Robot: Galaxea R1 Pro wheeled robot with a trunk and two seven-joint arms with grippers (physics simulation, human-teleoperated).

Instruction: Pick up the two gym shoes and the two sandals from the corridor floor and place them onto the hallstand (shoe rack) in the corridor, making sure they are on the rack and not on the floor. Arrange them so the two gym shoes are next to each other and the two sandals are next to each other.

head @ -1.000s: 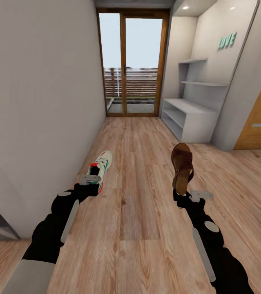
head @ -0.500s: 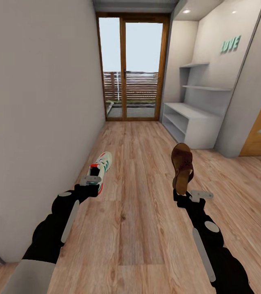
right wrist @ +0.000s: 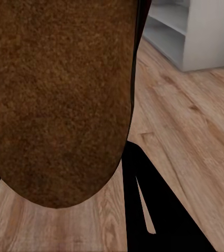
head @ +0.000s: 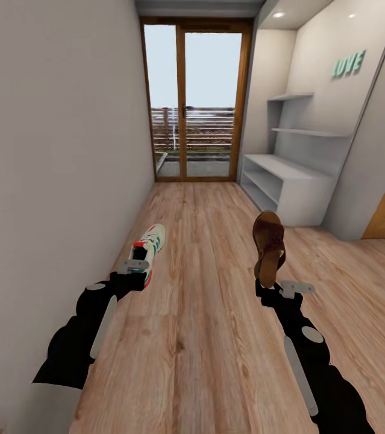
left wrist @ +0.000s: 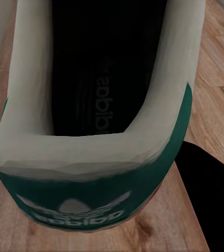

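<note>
we are in the carrying step: a shoe in each arm, on the way down the corridor to the hallstand [head: 288, 181], which stands ahead against the right wall, well apart from us. our left end effector [head: 137, 265] is closed on the heel of one gym shoe [head: 149, 247], held off the corridor floor [head: 204, 337] with its toe pointing forward; the left wrist view looks straight into the shoe's opening [left wrist: 101, 94] and green heel tab. our right end effector [head: 275, 288] grips one sandal [head: 269, 247] by its lower end, so it stands nearly upright, footbed toward us; in the right wrist view the brown footbed [right wrist: 59, 94] is close up, with the rack's shelves behind.

next, we judge, the base must roll on and turn right to face the rack, then each arm must reach over a tier and release, leaving room beside each shoe for its mate.
</note>
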